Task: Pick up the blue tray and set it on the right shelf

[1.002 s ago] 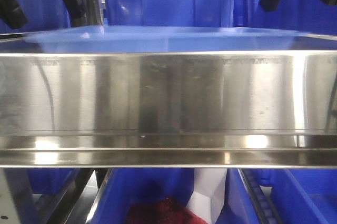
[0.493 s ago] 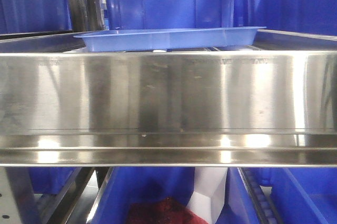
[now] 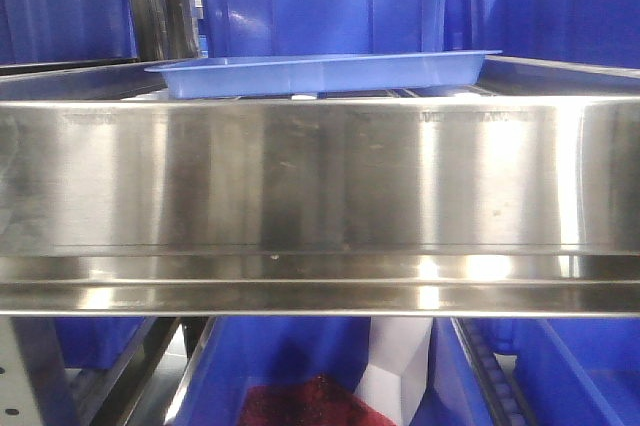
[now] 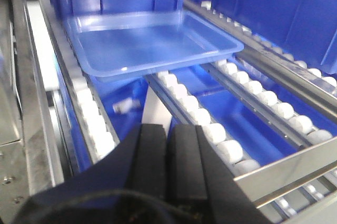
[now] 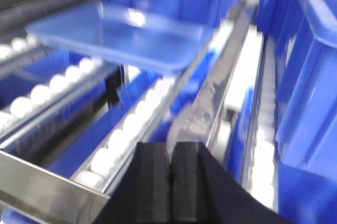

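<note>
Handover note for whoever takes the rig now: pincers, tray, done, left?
Left pincer: shut, empty, apart from the tray.
Right pincer: shut, empty, also clear of it.
Blue tray: sits on the white rollers of the right shelf, behind its front lip and in front of a dark-blue bin.
Done: tray placed and released.
Left: probably nothing but pulling both arms out.
</note>
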